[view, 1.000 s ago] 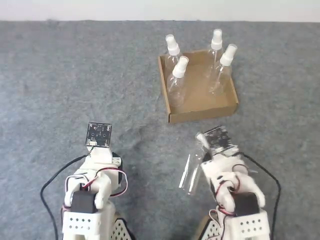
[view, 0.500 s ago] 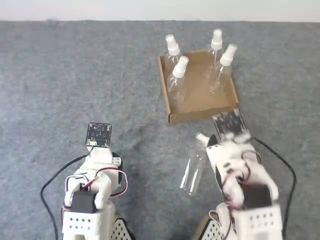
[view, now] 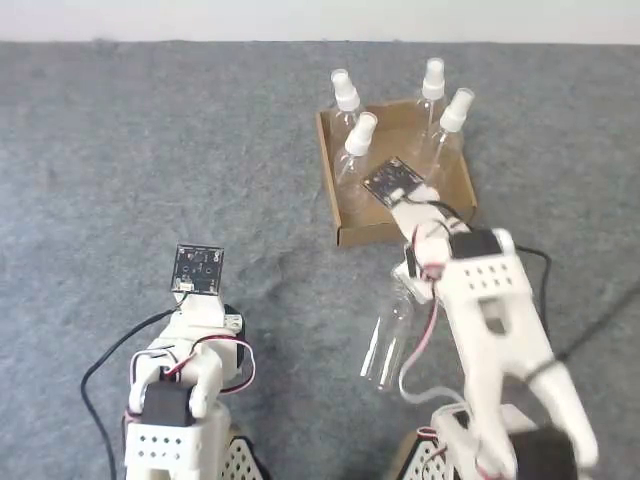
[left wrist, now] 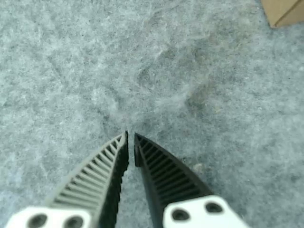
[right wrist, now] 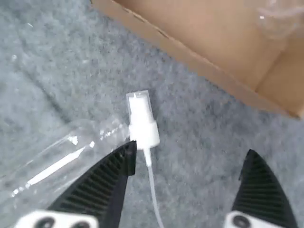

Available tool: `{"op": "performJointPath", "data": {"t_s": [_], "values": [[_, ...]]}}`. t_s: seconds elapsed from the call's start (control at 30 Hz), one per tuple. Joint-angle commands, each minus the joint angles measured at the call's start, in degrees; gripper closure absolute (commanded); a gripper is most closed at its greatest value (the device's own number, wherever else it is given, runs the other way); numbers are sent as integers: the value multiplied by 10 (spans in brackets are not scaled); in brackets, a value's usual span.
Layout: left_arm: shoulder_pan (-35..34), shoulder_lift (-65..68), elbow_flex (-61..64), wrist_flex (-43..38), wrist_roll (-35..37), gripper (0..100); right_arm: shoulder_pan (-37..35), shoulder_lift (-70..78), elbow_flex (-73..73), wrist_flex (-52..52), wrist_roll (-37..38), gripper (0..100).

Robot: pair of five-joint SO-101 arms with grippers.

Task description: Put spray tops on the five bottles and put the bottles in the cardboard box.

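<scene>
1. Work surface: The grey carpet (view: 150,150) is covering the table. The cardboard box (view: 400,228) is sitting toward the far side, in front of the right arm (view: 490,290).

2. Loaded items: Four upright bottles (view: 352,165) are standing inside the box. Each is carrying a white spray top.

3. Remaining item: The fifth bottle (view: 385,345) is lying on its side on the carpet, just outside the box's near wall. Its neck is pointing toward that wall. In the right wrist view, its spray top (right wrist: 141,118) is sitting at the neck end. A thin white tube (right wrist: 153,190) is leading away from the collar. Whether the top is fully seated on the neck cannot be determined.

4. Right arm: The arm is stretching forward over the lying bottle, with its wrist board above the near part of the box. The right gripper (right wrist: 190,152) is gaping wide and is gripping nothing. One finger (right wrist: 107,178) is overlapping the bottle's shoulder just beside the collar, and the other is standing well apart over bare carpet. Contact between finger and bottle cannot be confirmed.

5. Left arm: The left arm (view: 190,360) is sitting folded at the near edge, well apart from the box and the bottles. The left gripper (left wrist: 130,138) is pointing at bare carpet. Its fingers are almost together, with only a thin slit between the tips, and it is carrying nothing.
</scene>
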Motion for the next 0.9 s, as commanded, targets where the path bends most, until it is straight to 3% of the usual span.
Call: {"op": "performJointPath", "data": {"t_s": [0.0, 0.67, 0.87], "values": [[0, -11, -9, 3, 0, 987, 6, 79, -63, -45, 25, 736], [0, -11, -9, 3, 1, 987, 0, 232, -60, -84, 20, 763], [0, -11, -9, 3, 1, 987, 2, 230, -63, -80, 18, 883]]}}
